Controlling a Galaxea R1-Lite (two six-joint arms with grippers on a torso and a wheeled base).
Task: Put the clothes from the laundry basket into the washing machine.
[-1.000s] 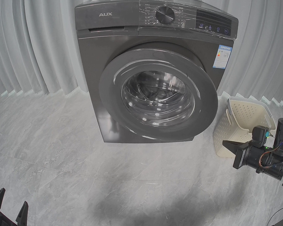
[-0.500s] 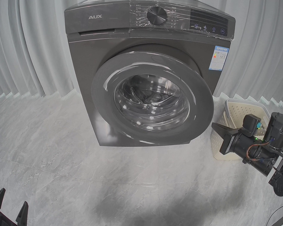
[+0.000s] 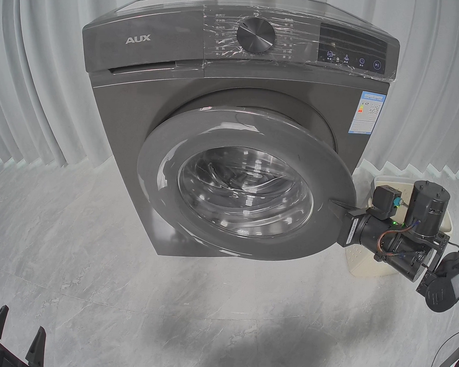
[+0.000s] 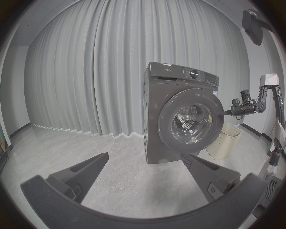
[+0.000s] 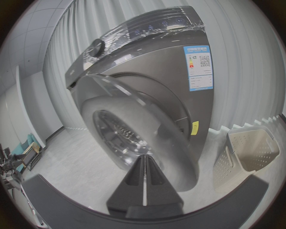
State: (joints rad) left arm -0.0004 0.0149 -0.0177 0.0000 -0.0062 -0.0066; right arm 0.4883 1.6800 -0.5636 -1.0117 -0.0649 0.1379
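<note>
Washer is standing in the middle of your head view, its round door facing you and tilting slightly out. In the right wrist view the door's latch side is appearing to stand a little off the washer's front.

Your right arm is stretching in from the washer's right, forearm nearly level and wrist aiming straight at the door. The right gripper is pointing its tips at the door's right rim, about halfway up. Its fingers are pressing together with only a thin seam between them, and they are clamping nothing. You cannot tell whether the tips are actually touching the rim or stopping just short of it.

Your left arm is hanging low, well in front of the washer and off to its left. The left gripper is holding its fingers wide apart, tips aiming toward the washer across the floor.

The basket is sitting on the floor just to the right of the washer, close to its front corner and beneath your right forearm. It is standing upright, its perforated inner walls showing in the right wrist view.

A pleated curtain is hanging behind the washer on both sides.
</note>
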